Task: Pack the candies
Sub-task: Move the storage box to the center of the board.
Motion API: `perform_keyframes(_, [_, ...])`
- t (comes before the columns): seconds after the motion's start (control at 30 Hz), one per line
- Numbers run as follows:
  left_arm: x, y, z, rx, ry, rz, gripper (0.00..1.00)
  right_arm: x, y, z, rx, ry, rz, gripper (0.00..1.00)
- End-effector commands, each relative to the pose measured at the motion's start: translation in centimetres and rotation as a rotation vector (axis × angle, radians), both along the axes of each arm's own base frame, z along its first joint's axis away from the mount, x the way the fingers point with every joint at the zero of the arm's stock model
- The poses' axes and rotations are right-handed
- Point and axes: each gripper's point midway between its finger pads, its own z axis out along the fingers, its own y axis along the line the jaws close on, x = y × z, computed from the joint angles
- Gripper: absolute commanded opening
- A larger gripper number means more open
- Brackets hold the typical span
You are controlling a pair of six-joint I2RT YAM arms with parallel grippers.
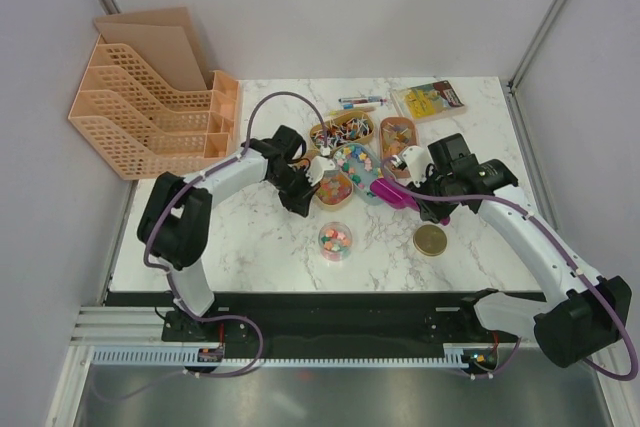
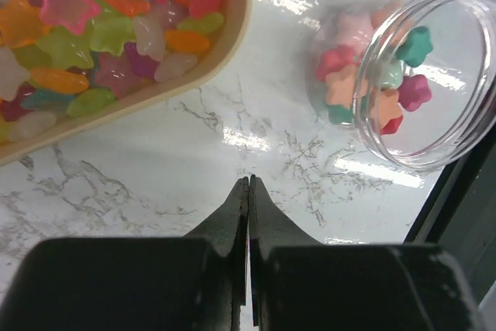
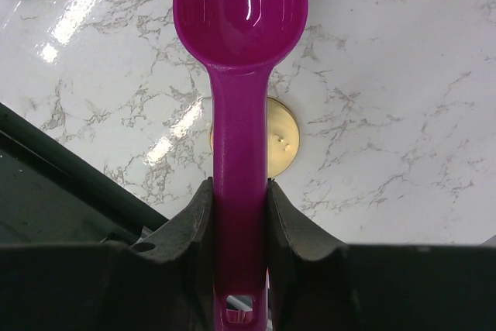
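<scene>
Four trays of candies sit mid-table: wrapped striped ones [image 1: 342, 132], brown ones [image 1: 397, 133], pastel chunks [image 1: 355, 161], and bright star-shaped ones [image 1: 335, 187] [image 2: 93, 29]. A clear jar [image 1: 335, 240] [image 2: 422, 75] lying nearer the front holds several star candies. My left gripper [image 1: 305, 195] [image 2: 249, 184] is shut and empty, low over the marble between the bright tray and the jar. My right gripper [image 1: 425, 199] [image 3: 240, 191] is shut on the handle of an empty magenta scoop [image 1: 390, 192] [image 3: 240, 13], held above the gold jar lid [image 1: 432, 240] [image 3: 280, 137].
An orange file rack [image 1: 150, 112] stands at the back left. Coloured pens [image 1: 358, 102] and a flat yellow packet [image 1: 430, 100] lie at the back. The table's dark front edge [image 2: 465, 191] [image 3: 54, 184] runs well clear of both grippers.
</scene>
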Motion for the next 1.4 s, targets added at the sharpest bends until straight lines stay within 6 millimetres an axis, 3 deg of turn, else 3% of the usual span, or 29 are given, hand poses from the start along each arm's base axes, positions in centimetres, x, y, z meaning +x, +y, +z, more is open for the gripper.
perform_keyframes(0.0, [0.8, 0.0, -1.8, 0.023, -0.045, -0.047, 0.02, 1.0, 0.1, 1.0, 0.024, -0.052, -0.023, 0.00])
perform_keyframes(0.27, [3.4, -2.8, -3.9, -0.006, -0.028, -0.032, 0.02, 1.0, -0.1, 1.1, 0.022, -0.052, -0.033, 0.00])
perform_keyframes(0.6, [2.0, -9.1, -3.9, -0.039, -0.036, -0.147, 0.02, 0.5, -0.5, 0.2, 0.012, -0.039, -0.031, 0.00])
perform_keyframes(0.8, [2.4, -11.6, -3.1, -0.063, -0.056, -0.168, 0.02, 0.6, -0.6, 0.2, 0.000, -0.040, -0.022, 0.00])
perform_keyframes(0.87, [2.2, -11.7, -2.0, -0.075, -0.051, -0.181, 0.02, 0.6, -0.6, 0.1, -0.005, -0.035, -0.013, 0.00])
perform_keyframes(0.9, [2.0, -11.7, -0.3, -0.098, -0.068, -0.189, 0.02, 0.8, -0.6, 0.5, -0.005, -0.042, -0.006, 0.00])
perform_keyframes(0.97, [1.1, -11.0, 1.6, -0.118, -0.078, -0.197, 0.02, 1.3, -0.3, 1.5, -0.013, -0.061, 0.041, 0.00])
perform_keyframes(1.03, [1.1, -9.6, 5.4, -0.151, -0.155, -0.171, 0.02, 1.6, -0.2, 2.1, -0.028, -0.062, 0.076, 0.00])
perform_keyframes(1.1, [2.3, -8.1, 7.3, -0.149, -0.216, -0.093, 0.02, 3.4, 0.3, 3.0, -0.050, -0.065, 0.111, 0.00])
perform_keyframes(1.13, [3.5, -6.8, 8.9, -0.122, -0.295, -0.033, 0.02, 3.7, 0.5, 3.1, -0.057, -0.043, 0.115, 0.00])
perform_keyframes(1.17, [5.1, -5.5, 9.2, -0.099, -0.332, 0.036, 0.02, 5.2, 1.3, 3.8, -0.049, -0.036, 0.115, 0.00])
perform_keyframes(1.23, [8.2, -2.6, 9.7, -0.008, -0.437, 0.167, 0.02, 6.1, 2.1, 4.2, -0.042, -0.019, 0.112, 0.00])
perform_keyframes(1.27, [9.7, -1.3, 9.5, 0.023, -0.465, 0.244, 0.02, 7.2, 2.9, 4.6, -0.040, -0.023, 0.111, 0.00])
perform_keyframes(1.33, [13.9, 2.1, 9.8, 0.069, -0.547, 0.401, 0.02, 7.3, 4.0, 4.5, -0.055, -0.005, 0.131, 0.00])
perform_keyframes(1.37, [15.3, 3.1, 8.6, 0.097, -0.538, 0.446, 0.02, 7.6, 4.5, 4.1, -0.065, 0.011, 0.137, 0.00])
